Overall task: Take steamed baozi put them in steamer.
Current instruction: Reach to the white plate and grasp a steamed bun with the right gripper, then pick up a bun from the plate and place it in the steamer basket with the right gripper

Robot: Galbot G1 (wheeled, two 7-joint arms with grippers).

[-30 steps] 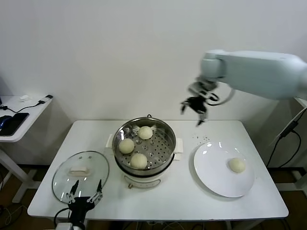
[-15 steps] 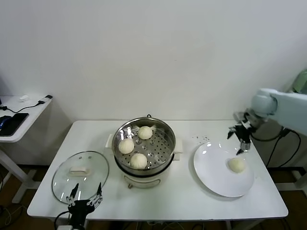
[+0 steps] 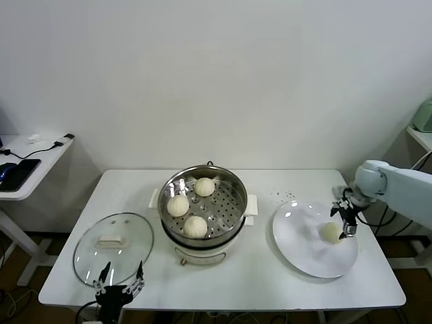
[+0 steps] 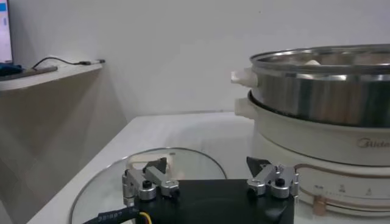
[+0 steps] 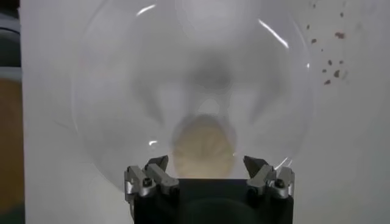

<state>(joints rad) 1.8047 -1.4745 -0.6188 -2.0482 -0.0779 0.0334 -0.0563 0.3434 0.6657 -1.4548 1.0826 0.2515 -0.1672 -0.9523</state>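
Observation:
Three pale steamed baozi [image 3: 178, 206] [image 3: 204, 187] [image 3: 196, 227] lie in the shiny steamer [image 3: 231, 177] on its white cooker base. One more baozi [image 3: 331, 232] [image 5: 203, 148] rests on the white plate [image 3: 300, 250] at the right. My right gripper [image 3: 347, 221] [image 5: 206, 165] hangs open just above that bun, its fingers spread wider than the bun and not touching it. At the table's front left edge my left gripper [image 3: 118, 282] [image 4: 208, 166] sits open and empty by the glass lid.
A round glass lid [image 3: 84, 253] [image 4: 195, 159] with a white knob lies left of the cooker. Dark crumbs [image 3: 285, 196] dot the table behind the plate. A side table [image 3: 30, 169] with a phone and cables stands far left.
My right arm has swung from high behind the steamer out to the right and down, ending over the bun on the plate. The left arm has barely shifted.

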